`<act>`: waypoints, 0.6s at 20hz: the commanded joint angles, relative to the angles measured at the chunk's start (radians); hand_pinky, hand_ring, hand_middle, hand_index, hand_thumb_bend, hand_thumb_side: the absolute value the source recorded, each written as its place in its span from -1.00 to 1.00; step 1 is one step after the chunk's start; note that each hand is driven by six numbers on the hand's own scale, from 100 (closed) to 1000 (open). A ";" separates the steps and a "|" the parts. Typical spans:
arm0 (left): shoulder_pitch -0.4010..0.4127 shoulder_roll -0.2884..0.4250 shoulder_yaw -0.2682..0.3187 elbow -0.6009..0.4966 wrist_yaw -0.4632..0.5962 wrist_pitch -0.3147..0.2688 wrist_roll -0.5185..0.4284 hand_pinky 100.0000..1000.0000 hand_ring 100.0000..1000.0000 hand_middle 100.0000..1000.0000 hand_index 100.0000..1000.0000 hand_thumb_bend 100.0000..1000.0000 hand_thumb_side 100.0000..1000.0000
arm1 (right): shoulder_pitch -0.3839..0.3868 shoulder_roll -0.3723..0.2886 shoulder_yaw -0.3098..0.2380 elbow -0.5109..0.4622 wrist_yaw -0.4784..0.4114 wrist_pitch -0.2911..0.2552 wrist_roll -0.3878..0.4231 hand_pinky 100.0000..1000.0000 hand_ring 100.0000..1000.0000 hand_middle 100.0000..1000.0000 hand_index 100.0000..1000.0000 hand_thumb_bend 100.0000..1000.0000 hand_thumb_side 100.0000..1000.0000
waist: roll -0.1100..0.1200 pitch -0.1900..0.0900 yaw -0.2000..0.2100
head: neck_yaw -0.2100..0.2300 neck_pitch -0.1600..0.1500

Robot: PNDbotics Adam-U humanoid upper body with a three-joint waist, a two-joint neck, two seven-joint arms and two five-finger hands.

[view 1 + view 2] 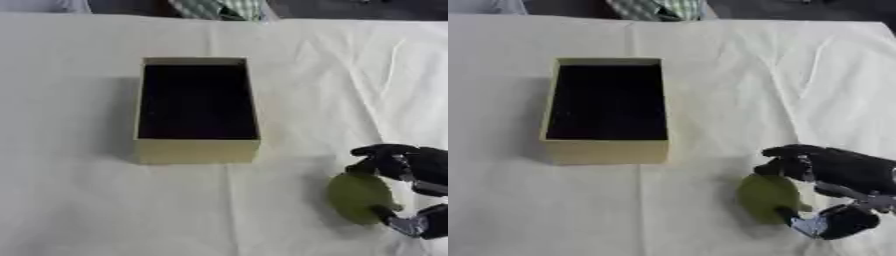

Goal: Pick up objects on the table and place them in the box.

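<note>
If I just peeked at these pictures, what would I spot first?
First comes the open tan cardboard box with a dark inside, standing left of the middle of the cream tablecloth. Next is the robot's black right hand at the lower right, with fingers and thumb spread around a flat, round olive-green object. No left hand shows.

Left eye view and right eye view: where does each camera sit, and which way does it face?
Left eye view: in the robot's head, looking down at the box on the table; the right hand shows, cut by the edge.
Right eye view: beside it, facing likewise; the right hand shows more fully, fingers spread around a green object.
Shared: the same scene; no left hand.
</note>
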State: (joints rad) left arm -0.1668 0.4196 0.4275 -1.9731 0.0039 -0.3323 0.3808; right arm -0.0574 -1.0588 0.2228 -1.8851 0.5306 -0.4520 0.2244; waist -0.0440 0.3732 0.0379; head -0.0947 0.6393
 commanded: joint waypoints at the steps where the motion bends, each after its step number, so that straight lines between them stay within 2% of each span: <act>1: -0.002 0.018 0.011 -0.011 0.002 -0.003 -0.004 0.16 0.33 0.18 0.43 -0.25 -0.20 | -0.008 -0.022 -0.003 0.004 0.009 0.002 0.005 0.90 1.00 0.53 0.87 -1.00 0.39 | 0.004 -0.014 0.001 | -0.003 -0.014; 6: -0.002 0.016 0.011 -0.010 0.003 -0.004 -0.005 0.16 0.34 0.18 0.43 -0.25 -0.20 | -0.018 -0.019 0.005 0.007 0.008 0.000 0.001 0.90 1.00 0.49 0.80 -1.00 0.38 | 0.005 -0.013 0.004 | -0.002 -0.015; 12: -0.003 0.015 0.011 -0.011 0.004 -0.005 -0.005 0.16 0.34 0.18 0.43 -0.25 -0.20 | -0.027 -0.016 0.012 0.007 0.010 -0.001 -0.007 0.89 1.00 0.41 0.75 -1.00 0.24 | 0.006 -0.012 0.005 | -0.003 -0.017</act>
State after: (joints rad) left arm -0.1668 0.4191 0.4275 -1.9730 0.0056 -0.3343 0.3788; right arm -0.0796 -1.0577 0.2381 -1.8789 0.5348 -0.4533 0.2207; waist -0.0418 0.3757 0.0426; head -0.0952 0.6316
